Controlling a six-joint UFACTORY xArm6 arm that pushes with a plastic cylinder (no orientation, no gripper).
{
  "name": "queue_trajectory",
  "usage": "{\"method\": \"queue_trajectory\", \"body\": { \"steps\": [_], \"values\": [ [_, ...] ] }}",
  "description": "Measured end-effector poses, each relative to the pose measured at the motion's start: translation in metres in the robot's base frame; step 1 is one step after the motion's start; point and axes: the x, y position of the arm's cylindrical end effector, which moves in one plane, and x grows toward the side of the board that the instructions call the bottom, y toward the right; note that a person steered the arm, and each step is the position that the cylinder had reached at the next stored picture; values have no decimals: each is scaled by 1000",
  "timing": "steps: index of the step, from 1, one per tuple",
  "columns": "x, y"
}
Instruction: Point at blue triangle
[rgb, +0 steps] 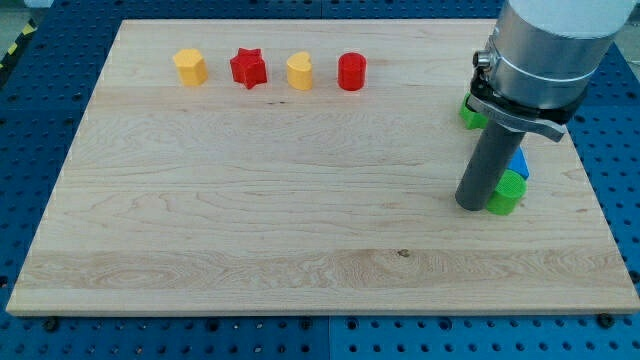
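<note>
A blue block (519, 163) shows only as a small sliver at the view's right, mostly hidden behind my rod; its shape cannot be made out. My tip (471, 204) rests on the board just left of a green block (508, 192), which lies right below the blue one. Another green block (470, 112) sits partly hidden behind the arm, above them.
Near the view's top left stand a row of blocks: a yellow one (190, 66), a red star (248, 68), a yellow heart (299, 71) and a red cylinder (351, 72). The wooden board (250, 220) lies on a blue perforated table.
</note>
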Motion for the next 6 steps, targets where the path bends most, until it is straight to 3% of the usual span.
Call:
{"method": "queue_trajectory", "body": {
  "steps": [1,3,4,6],
  "values": [
    [-9,-11],
    [-75,-29],
    [-68,-21],
    [1,-17]
  ]
}}
